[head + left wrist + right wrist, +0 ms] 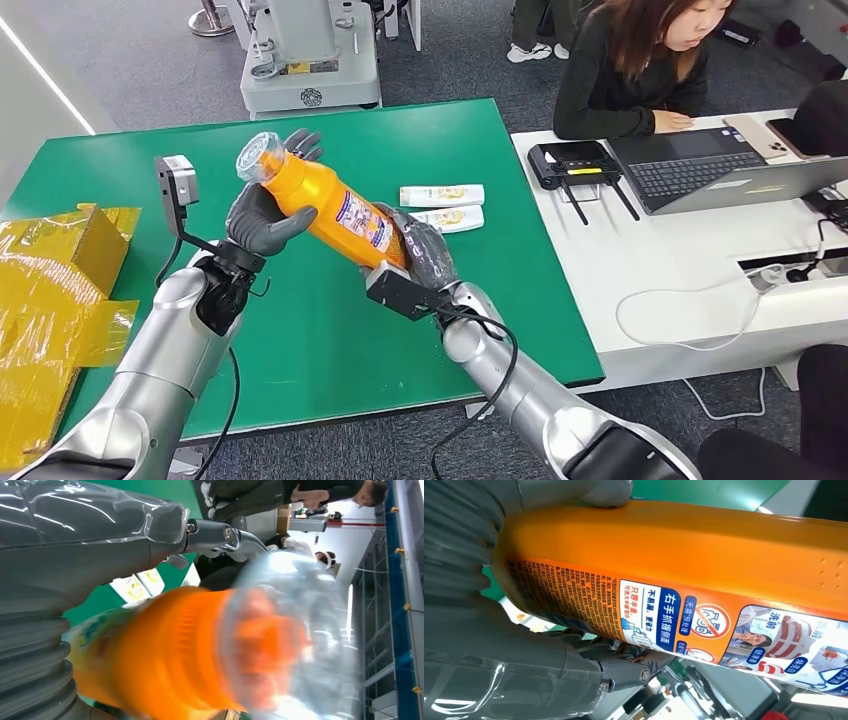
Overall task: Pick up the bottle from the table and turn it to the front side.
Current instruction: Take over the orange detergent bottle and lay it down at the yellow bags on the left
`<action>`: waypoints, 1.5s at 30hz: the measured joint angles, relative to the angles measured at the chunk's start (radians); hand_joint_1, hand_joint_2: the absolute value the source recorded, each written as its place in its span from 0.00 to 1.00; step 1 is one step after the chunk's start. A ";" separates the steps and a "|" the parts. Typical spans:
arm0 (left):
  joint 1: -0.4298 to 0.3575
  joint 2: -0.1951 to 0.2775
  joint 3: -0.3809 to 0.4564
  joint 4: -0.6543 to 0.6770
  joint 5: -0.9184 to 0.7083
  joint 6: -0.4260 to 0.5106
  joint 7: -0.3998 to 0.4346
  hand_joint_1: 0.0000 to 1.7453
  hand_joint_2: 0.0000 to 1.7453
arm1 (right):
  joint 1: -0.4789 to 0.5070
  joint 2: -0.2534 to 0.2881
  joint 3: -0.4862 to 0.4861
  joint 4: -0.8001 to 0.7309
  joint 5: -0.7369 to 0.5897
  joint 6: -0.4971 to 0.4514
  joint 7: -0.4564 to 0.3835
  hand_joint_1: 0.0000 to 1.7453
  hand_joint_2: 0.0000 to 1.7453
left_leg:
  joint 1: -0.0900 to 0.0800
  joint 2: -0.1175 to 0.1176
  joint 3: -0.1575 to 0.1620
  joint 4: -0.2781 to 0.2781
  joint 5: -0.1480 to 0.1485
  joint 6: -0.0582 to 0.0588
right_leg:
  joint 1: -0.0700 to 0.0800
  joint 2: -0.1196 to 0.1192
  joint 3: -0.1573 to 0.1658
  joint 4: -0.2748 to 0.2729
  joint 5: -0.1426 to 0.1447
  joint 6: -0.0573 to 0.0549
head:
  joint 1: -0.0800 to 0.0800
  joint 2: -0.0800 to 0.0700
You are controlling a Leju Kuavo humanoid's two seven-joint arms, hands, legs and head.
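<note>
An orange bottle (325, 205) with a clear cap and a printed label hangs tilted above the green table (300, 330), cap end up and to the left. My left hand (262, 212) is open around it near the neck. My right hand (425, 250) holds its base end. In the left wrist view the blurred cap and orange neck of the bottle (210, 650) sit beside my left hand (60, 580). In the right wrist view the bottle (684, 565) shows its back label with small print, and my right hand (489, 645) wraps its lower end.
Two white tubes (442, 196) lie on the green table behind the bottle. Yellow cardboard (60, 270) sits at the table's left edge. A person (630, 70) works at a laptop (720, 165) on the white desk to the right, beside a black router (575, 165).
</note>
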 joint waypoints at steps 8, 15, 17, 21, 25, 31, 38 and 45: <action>-0.001 -0.006 0.000 0.000 0.017 -0.007 0.013 0.09 1.00 | -0.031 0.007 0.001 -0.001 0.010 0.015 0.022 1.00 1.00 | 0.000 0.000 0.000 0.000 0.001 0.000 | 0.000 0.000 0.000 0.000 0.000 0.000 | 0.000 0.000; 0.000 0.000 0.000 0.000 0.031 -0.006 0.016 0.52 1.00 | -0.030 0.014 0.003 0.013 0.019 0.025 0.030 1.00 1.00 | 0.000 -0.001 0.000 0.000 0.001 0.000 | 0.000 0.000 0.000 0.000 0.000 0.000 | 0.000 0.000; 0.000 0.003 0.000 -0.001 0.033 -0.003 0.016 0.75 1.00 | -0.027 0.016 0.003 0.021 0.018 0.029 0.032 1.00 1.00 | 0.000 -0.001 0.000 0.000 0.001 0.000 | 0.000 0.000 0.000 0.000 0.000 0.000 | 0.000 0.000; 0.004 0.008 0.000 -0.005 0.037 -0.002 0.024 0.66 1.00 | -0.021 0.021 0.003 0.037 0.019 0.027 0.036 1.00 1.00 | 0.000 -0.001 0.000 0.000 0.001 0.000 | 0.000 0.000 0.000 0.000 0.000 0.000 | 0.000 0.000; 0.007 0.012 0.000 -0.008 0.041 -0.001 0.035 0.80 1.00 | -0.018 0.024 0.003 0.047 0.022 0.025 0.041 1.00 1.00 | 0.000 -0.001 0.000 0.000 0.001 0.000 | 0.000 0.000 0.000 0.000 0.000 0.000 | 0.000 0.000; 0.007 0.011 0.001 -0.009 0.057 -0.014 0.043 1.00 1.00 | -0.018 0.026 0.005 0.053 0.027 0.015 0.041 1.00 1.00 | 0.000 -0.001 0.000 0.000 0.001 0.000 | 0.000 0.000 0.000 0.000 0.000 0.000 | 0.000 0.000; 0.007 0.010 0.001 -0.009 0.073 -0.024 0.049 1.00 1.00 | -0.017 0.026 0.005 0.053 0.040 0.004 0.041 1.00 1.00 | 0.000 0.000 0.000 0.000 0.001 0.000 | 0.000 0.000 0.000 0.000 0.000 0.000 | 0.000 0.000; 0.014 0.010 0.001 -0.009 0.066 -0.025 0.029 1.00 1.00 | -0.004 0.026 0.002 0.046 0.033 0.001 0.018 0.28 1.00 | 0.000 0.000 0.000 0.000 0.001 0.000 | 0.000 0.000 0.000 0.000 0.000 0.000 | 0.000 0.000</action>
